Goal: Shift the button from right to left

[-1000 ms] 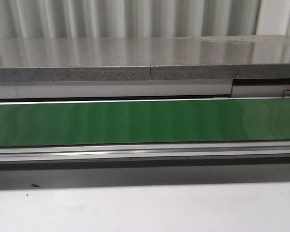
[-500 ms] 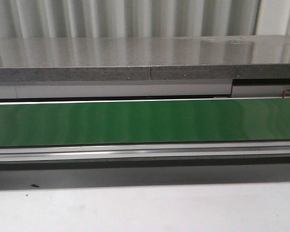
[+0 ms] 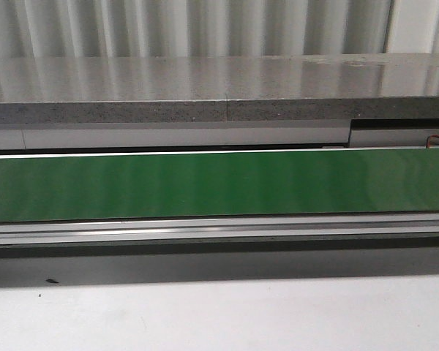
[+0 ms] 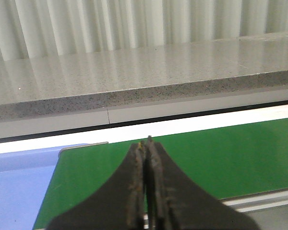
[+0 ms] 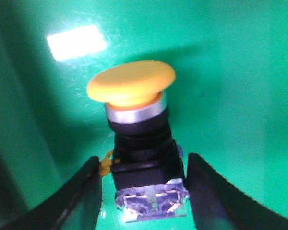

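The button [image 5: 134, 110] lies on the green belt [image 5: 221, 96] in the right wrist view. It has a yellow-orange cap, a black neck and a boxy body with a grey-blue base. My right gripper [image 5: 143, 159] is closed on the button, with one finger on each side of the body. My left gripper [image 4: 145, 142] is shut and empty above the green belt [image 4: 240, 153] near its end. The front view shows no button and no gripper.
The green conveyor belt [image 3: 219, 183] runs across the front view, with a metal rail [image 3: 219, 230] in front and a grey stone ledge [image 3: 219, 88] behind. A blue surface [image 4: 14, 187] lies beside the belt's end in the left wrist view. White tabletop [image 3: 219, 314] lies nearest.
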You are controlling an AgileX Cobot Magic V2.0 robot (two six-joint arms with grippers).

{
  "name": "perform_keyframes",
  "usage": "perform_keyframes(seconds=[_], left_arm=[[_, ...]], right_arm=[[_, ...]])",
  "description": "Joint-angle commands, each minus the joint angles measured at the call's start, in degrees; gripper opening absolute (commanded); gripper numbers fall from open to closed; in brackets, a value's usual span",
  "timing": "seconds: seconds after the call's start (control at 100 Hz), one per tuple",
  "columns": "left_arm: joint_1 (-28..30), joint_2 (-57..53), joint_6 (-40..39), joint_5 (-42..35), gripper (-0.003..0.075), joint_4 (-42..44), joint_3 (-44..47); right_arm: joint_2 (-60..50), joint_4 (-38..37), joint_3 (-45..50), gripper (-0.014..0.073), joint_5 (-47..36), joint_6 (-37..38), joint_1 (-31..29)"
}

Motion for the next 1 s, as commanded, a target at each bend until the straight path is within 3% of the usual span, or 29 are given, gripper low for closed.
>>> perform_keyframes(seconds=[0.0, 0.26, 0.56, 0.66, 0.78, 0.85, 0.99], left_arm=[[-0.2, -1.0, 0.1, -4.3, -0.0020, -0.1, 2.1], [-0.2, -1.0, 0.1, -4.3, -0.0020, -0.1, 2.1], [-0.2, -1.0, 0.1, -4.3, -0.0020, -0.1, 2.1], [-0.2, -1.0, 0.1, -4.3, -0.0020, -0.1, 2.1], [-0.2, -1.0, 0.1, -4.3, -0.0020, -0.1, 2.1], [-0.2, -1.0, 0.1, -4.3, -0.0020, -0.1, 2.1], [-0.2, -1.0, 0.1, -4.3, -0.0020, -0.1, 2.1]], right_arm=[[-6.1, -0.3, -2.2, -0.0059, 1.4, -0.3, 0.8], [-10.6, 2.1, -2.6, -0.0059, 5.1, 1.2, 7.6], [-7.8, 4.4, -2.1, -0.0024, 3.5, 9.9, 13.9], [-7.0, 4.5, -2.1, 0.0100, 3.1, 11.1, 14.0], [-7.4, 4.5, -2.2, 0.0426, 2.9, 10.6, 14.0], [-8.1, 4.8, -2.2, 0.0567, 2.5, 9.9, 14.0], [-10.6, 5.0, -2.2, 0.0590, 2.4, 8.5, 14.5]])
